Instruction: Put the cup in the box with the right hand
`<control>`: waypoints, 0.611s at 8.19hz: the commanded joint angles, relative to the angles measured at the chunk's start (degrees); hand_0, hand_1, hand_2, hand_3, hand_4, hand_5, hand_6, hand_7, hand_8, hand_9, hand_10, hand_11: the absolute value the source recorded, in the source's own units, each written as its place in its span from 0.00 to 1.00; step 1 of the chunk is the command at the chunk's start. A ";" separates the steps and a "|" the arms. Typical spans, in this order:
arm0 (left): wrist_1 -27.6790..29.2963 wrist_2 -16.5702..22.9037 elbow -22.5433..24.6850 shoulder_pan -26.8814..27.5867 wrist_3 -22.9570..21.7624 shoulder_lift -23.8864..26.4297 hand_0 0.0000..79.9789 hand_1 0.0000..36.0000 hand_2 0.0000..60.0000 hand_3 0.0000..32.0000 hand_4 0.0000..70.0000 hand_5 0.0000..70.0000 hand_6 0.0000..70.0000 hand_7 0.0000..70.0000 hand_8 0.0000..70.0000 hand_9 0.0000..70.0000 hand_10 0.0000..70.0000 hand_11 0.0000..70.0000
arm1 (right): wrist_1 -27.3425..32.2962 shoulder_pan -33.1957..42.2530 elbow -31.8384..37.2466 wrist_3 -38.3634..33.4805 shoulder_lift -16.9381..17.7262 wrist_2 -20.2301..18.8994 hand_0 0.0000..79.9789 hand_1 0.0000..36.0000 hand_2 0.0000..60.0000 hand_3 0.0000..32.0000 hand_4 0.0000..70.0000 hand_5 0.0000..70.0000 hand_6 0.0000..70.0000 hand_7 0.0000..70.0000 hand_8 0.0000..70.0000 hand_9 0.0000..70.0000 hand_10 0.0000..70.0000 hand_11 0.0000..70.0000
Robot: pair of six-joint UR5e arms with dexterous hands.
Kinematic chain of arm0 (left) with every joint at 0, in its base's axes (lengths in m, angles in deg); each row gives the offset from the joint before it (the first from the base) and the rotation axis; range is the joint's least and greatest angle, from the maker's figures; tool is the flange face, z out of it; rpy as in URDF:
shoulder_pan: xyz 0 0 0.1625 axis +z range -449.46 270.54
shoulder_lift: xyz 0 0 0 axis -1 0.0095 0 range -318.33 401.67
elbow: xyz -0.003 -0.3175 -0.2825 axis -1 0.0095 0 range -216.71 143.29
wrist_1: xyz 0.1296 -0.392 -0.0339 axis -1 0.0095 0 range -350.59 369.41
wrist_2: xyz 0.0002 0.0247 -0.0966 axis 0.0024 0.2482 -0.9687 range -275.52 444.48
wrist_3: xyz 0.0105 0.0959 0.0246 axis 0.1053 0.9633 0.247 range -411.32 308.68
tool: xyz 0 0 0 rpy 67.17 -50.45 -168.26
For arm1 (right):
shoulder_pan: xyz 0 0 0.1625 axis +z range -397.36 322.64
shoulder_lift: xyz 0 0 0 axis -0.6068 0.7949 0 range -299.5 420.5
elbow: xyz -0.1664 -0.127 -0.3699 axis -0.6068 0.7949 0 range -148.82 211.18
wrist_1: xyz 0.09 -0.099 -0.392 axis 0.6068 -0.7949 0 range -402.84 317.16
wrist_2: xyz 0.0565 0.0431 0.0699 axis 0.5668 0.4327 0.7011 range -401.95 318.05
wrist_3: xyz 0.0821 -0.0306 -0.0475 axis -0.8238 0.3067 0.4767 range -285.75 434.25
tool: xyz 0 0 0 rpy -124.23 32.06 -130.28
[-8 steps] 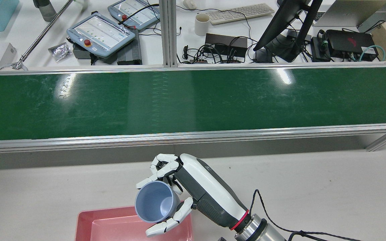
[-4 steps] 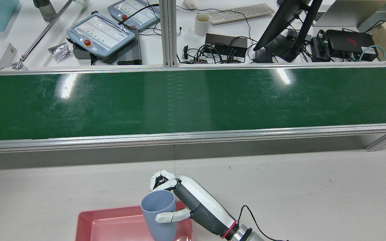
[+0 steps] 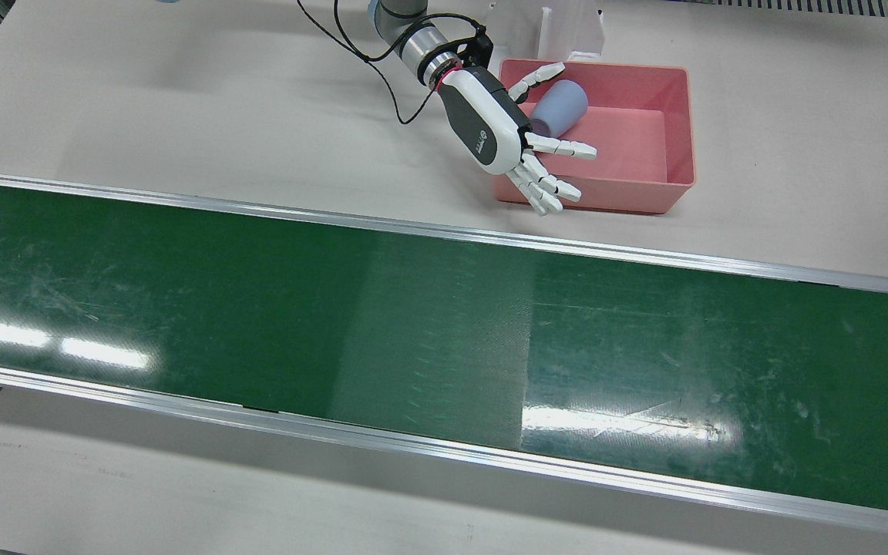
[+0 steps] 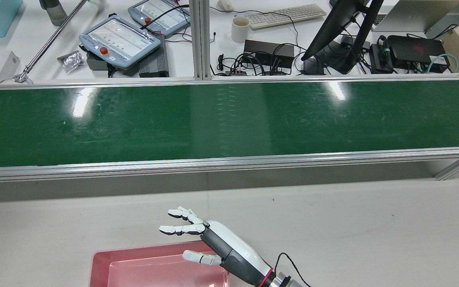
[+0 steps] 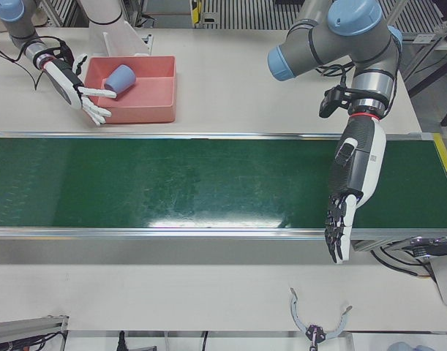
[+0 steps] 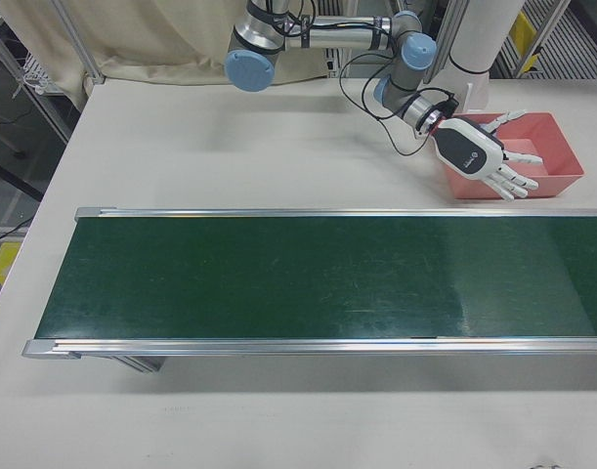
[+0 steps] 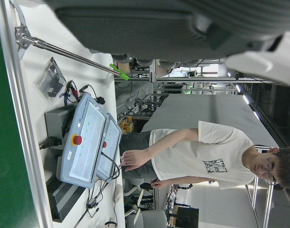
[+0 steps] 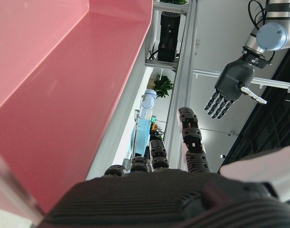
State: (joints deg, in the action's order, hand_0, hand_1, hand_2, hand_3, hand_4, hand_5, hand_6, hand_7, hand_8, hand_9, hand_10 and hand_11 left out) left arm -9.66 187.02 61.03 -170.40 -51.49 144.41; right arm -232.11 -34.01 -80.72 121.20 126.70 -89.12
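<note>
The right hand (image 3: 517, 142) hangs over the near corner of the pink box (image 3: 679, 131), its fingers (image 3: 548, 189) spread wide and holding nothing. The thumb reaches over the box's interior while the other fingers stretch past the front wall toward the belt. The blue cup (image 3: 558, 108) lies on its side inside the box, at the end nearest the hand, touching or almost touching the thumb side; from the front view it is hard to tell whether any contact remains.

The placement looks done, so the risk now lies in the withdrawal. If the hand pulls back low, a spread finger could catch the box wall and drag or tip the light box across the worktop (image 3: 182, 100). A thumb sweeping past the cup could also nudge it, and a cup lying on its side is free to roll along the box floor, though the walls should contain it. Lifting straight up before retreating would avoid both.

Farther off, the green conveyor belt (image 3: 259, 308) is bare, and the left hand (image 5: 344, 212) hangs over it with fingers extended nearly level across the belt, empty and well apart from the box.
</note>
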 commanded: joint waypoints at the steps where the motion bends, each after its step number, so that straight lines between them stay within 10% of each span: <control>1: 0.00 0.03 0.00 0.00 0.00 0.00 0.00 0.00 0.00 0.00 0.00 0.00 0.00 0.00 0.00 0.00 0.00 0.00 | -10.61 2.08 -13.27 0.24 4.09 0.93 0.00 0.00 0.24 0.00 0.34 0.00 0.08 0.42 0.04 0.16 0.00 0.00; 2: 0.00 0.03 0.00 0.00 0.00 0.00 0.00 0.00 0.00 0.00 0.00 0.00 0.00 0.00 0.00 0.00 0.00 0.00 | -15.38 6.45 -17.60 -0.10 4.63 -0.02 0.00 0.00 0.18 0.00 0.64 0.00 0.19 0.99 0.14 0.39 0.03 0.02; 4: 0.00 0.03 0.00 -0.09 0.00 0.00 0.00 0.00 0.00 0.00 0.00 0.00 0.00 0.00 0.00 0.00 0.00 0.00 | -15.42 14.80 -19.49 -0.98 5.43 -5.44 0.00 0.00 0.35 0.00 0.77 0.00 0.32 1.00 0.32 0.67 0.14 0.18; 5: 0.00 0.03 0.00 -0.09 0.00 0.00 0.00 0.00 0.00 0.00 0.00 0.00 0.00 0.00 0.00 0.00 0.00 0.00 | -15.42 19.63 -19.49 -2.81 5.86 -7.74 0.00 0.00 0.19 0.00 0.85 0.00 0.35 1.00 0.38 0.73 0.24 0.33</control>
State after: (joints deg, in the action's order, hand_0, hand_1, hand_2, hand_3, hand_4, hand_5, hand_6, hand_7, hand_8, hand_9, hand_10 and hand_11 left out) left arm -9.66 187.05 61.03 -170.42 -51.49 144.41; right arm -246.58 -24.23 -98.64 120.75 131.83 -91.38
